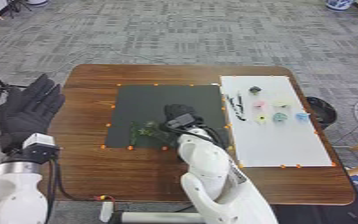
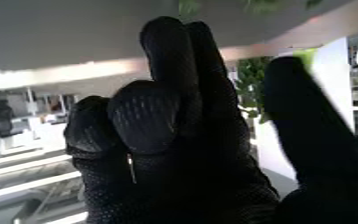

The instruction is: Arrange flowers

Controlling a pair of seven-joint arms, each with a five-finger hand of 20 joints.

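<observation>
The right hand (image 1: 181, 111) is half open over the black mat (image 1: 162, 97), beside green sprigs (image 1: 146, 131); whether it grips any, I cannot tell. The left hand (image 1: 31, 112) is open; flower heads (image 1: 279, 117) dot the white mat (image 1: 286, 145)

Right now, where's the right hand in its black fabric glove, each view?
Head view: right hand, mid-picture, over the dark rectangular mat.
Right wrist view: same hand, close up in the foreground.
Shared landmark: green leafy foliage, near the hand in both.
</observation>
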